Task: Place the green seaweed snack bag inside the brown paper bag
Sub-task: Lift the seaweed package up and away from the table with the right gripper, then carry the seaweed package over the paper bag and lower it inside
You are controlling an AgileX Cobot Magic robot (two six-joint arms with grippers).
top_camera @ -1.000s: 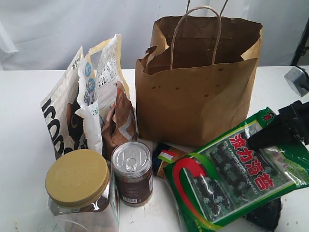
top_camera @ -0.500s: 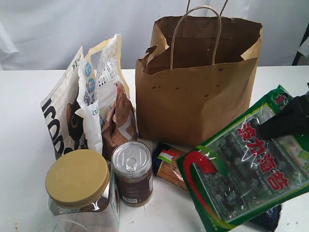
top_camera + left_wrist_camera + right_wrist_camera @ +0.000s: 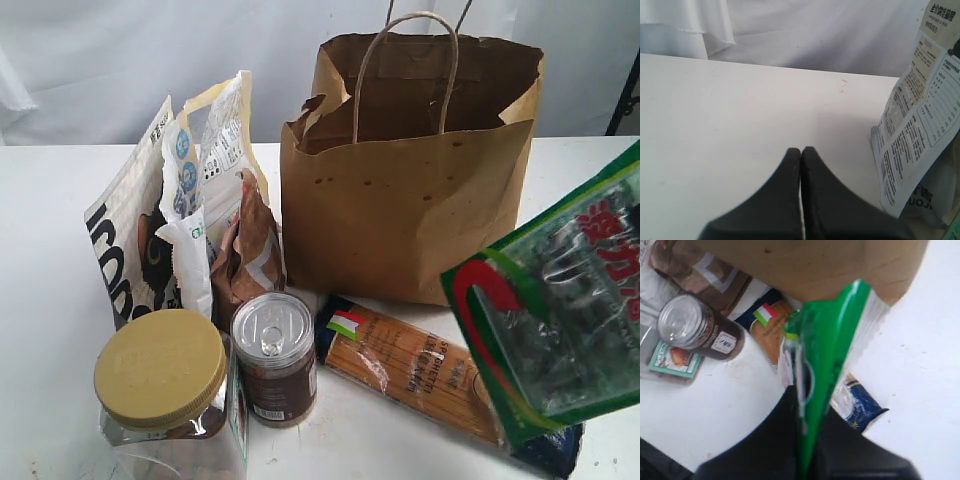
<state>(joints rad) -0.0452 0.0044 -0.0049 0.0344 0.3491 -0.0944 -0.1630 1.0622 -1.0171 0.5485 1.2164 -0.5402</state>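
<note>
The green seaweed snack bag (image 3: 565,300) hangs in the air at the right edge of the exterior view, tilted, its clear window and red stripe facing me. My right gripper (image 3: 807,405) is shut on the packet's edge (image 3: 827,355); the gripper itself is out of the exterior view. The brown paper bag (image 3: 410,180) stands upright and open at the back centre, left of the lifted packet. In the right wrist view the paper bag's wall (image 3: 815,265) is just beyond the packet. My left gripper (image 3: 801,152) is shut on nothing over bare white table.
The long spaghetti packet (image 3: 420,370) lies on the table under the lifted packet. A can (image 3: 273,355), a gold-lidded jar (image 3: 165,390), a crumpled brown pouch (image 3: 248,250) and upright white packets (image 3: 165,210) stand at the left. A printed packet (image 3: 920,130) is near the left gripper.
The seaweed packet has risen off the table and swung up and to the right, uncovering the spaghetti packet. The right gripper has left the exterior view. The left side has not moved.
</note>
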